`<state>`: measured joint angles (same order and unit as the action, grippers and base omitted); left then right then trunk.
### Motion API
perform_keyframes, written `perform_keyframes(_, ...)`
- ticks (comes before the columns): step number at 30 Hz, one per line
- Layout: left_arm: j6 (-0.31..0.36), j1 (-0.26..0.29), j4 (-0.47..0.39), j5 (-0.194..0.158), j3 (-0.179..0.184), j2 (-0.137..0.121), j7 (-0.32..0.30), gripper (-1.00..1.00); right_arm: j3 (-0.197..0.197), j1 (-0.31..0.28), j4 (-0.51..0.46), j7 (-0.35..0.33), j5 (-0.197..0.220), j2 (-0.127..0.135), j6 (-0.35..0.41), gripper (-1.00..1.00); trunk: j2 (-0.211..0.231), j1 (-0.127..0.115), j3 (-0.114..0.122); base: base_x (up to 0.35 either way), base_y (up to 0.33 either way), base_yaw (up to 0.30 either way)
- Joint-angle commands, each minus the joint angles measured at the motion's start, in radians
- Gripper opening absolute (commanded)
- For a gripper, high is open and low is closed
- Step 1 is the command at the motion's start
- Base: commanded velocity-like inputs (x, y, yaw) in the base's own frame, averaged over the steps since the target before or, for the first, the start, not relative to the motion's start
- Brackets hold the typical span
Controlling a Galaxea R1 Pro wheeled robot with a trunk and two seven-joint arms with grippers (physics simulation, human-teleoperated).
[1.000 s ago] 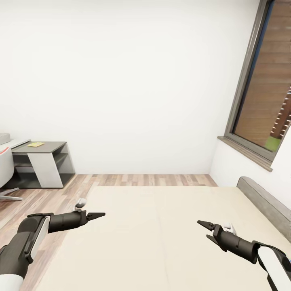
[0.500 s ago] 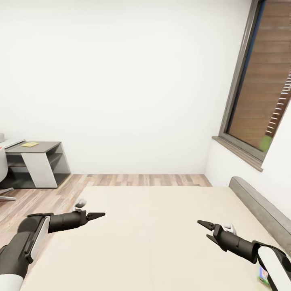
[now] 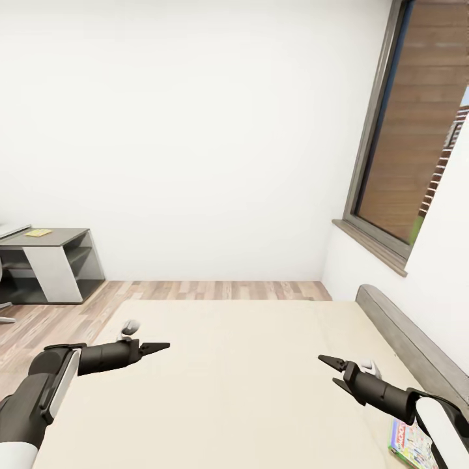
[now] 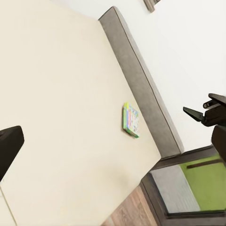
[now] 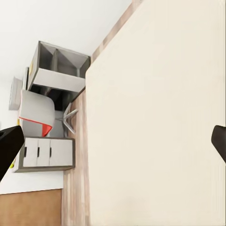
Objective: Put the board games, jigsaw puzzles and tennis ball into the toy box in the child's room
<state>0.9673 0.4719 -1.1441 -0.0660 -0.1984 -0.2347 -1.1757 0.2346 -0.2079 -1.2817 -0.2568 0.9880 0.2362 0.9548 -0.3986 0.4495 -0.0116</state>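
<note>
A white board game (image 3: 410,445) with a colourful border lies flat on the beige bed (image 3: 247,384), close to the grey headboard (image 3: 407,342). It also shows in the left wrist view as the board game (image 4: 131,120). My right gripper (image 3: 331,370) hovers open over the mattress, a little short of that box. My left gripper (image 3: 159,346) is open above the bed's left side, holding nothing. Far left stands the table (image 3: 49,240), with a thin yellow jigsaw puzzle (image 3: 38,232) on its dark lower top. The tennis ball partly shows at the left edge of the right wrist view.
Wood-plank floor (image 3: 215,290) runs between the bed and the white wall. A dark-framed window (image 3: 417,150) with a sill is on the right. The right wrist view shows a chair (image 5: 35,115) with a red panel and pale drawers (image 5: 44,153) beside the table.
The whole picture has shifted left, so the camera has moved sideways to the right. The board game has come into view at the lower right, and less of the table shows. Both arms hold the same pose.
</note>
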Motion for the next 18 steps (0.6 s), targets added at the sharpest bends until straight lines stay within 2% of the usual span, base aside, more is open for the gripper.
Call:
perform_keyframes(1,0.008,0.001,0.000,-0.003,0.000,0.000,-0.001,1.00,0.002,-0.001,0.001,-0.010,-0.009,0.000,0.004,1.00,-0.001,0.000,-0.001,0.000,-0.295,0.000)
perform_keyframes(18,0.008,0.001,0.000,-0.003,0.001,0.000,0.001,1.00,0.001,-0.001,0.000,-0.010,-0.009,0.000,0.004,1.00,-0.001,0.000,-0.001,0.000,-0.294,0.000)
